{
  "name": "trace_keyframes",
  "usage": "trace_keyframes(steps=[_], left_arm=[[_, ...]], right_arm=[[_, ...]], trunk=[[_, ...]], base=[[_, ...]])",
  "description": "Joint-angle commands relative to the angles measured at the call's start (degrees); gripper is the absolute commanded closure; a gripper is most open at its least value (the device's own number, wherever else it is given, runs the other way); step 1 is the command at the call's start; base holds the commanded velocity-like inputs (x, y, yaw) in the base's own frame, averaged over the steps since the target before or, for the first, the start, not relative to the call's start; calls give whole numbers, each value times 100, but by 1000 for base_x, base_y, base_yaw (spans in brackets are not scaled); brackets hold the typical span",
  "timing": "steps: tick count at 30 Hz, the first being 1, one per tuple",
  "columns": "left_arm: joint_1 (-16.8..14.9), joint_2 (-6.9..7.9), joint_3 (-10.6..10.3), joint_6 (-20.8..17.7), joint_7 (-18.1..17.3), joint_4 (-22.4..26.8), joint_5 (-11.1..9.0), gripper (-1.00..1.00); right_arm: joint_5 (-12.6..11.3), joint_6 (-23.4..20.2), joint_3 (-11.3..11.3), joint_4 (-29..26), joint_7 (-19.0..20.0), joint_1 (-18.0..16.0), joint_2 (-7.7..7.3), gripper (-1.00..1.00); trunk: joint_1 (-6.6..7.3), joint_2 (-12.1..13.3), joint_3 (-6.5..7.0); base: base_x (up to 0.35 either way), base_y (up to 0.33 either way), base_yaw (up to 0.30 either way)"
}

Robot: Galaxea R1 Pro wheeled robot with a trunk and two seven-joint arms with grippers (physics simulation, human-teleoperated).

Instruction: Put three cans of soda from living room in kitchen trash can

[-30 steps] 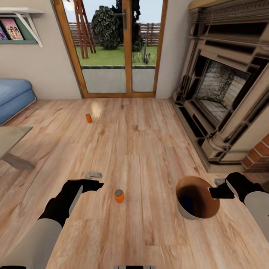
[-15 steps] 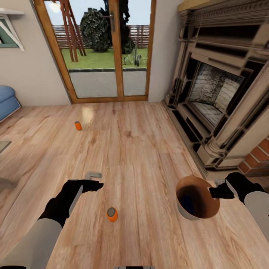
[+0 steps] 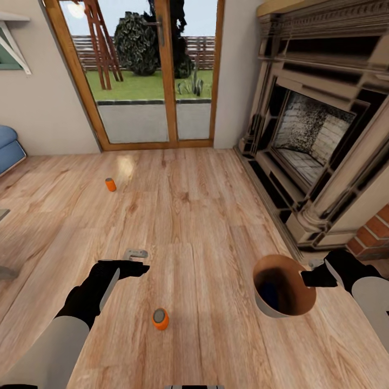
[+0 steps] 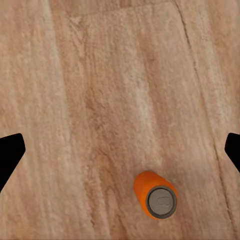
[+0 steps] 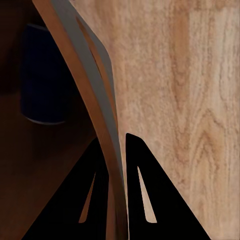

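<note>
While the right fingers (image 5: pixel 116 170) pinch the trash can's (image 3: pixel 265 310) rim, a dark blue can (image 5: pixel 44 75) sits inside; left fingers (image 4: pixel 10 152) spread wide.

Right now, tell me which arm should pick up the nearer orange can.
Left, probably. The left gripper is open and empty beside the nearer orange can; the right gripper is shut on the bin rim.

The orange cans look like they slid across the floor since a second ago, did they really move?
Probably not: the whole room shifted too, so the camera moved. The near orange can now sits lower in the head view, nearer the robot, beside the open left gripper. The far orange can still stands by the glass doors. The right gripper still pinches the trash can's rim, blue can inside.
</note>
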State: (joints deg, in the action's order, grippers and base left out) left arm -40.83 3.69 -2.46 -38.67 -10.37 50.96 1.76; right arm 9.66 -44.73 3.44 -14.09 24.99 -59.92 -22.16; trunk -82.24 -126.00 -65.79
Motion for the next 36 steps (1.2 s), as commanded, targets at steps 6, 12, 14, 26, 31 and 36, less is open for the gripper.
trace_keyframes(steps=[6,12,14,26,31,36], left_arm=[[-3,-101,16,-402,16,-62,-16,-100],[-48,-605,4,-704,37,-120,14,-100],[-60,-672,2,-712,37,-204,20,-100],[-88,-755,0,-690,458,-514,-3,-100],[-86,-756,0,-672,696,-510,-6,-100],[-84,-756,0,-615,832,-509,-14,-100]], right_arm=[[-81,-63,-42,-84,71,-6,-3,100],[-45,-1124,-20,-449,75,-399,83,100],[-30,-1410,-11,-638,68,-518,139,100],[-3,-1527,24,-759,55,-1541,217,100],[83,-1527,479,48,66,-2467,176,100],[109,-1527,772,542,75,-2898,161,100]], trunk=[[0,0,0],[-109,-201,-105],[-153,-281,-156],[-417,-762,-474],[-527,-963,-607],[-637,-1163,-741]], base=[[2,0,0],[0,0,0],[0,0,0],[0,0,0],[0,0,0],[0,0,0]])
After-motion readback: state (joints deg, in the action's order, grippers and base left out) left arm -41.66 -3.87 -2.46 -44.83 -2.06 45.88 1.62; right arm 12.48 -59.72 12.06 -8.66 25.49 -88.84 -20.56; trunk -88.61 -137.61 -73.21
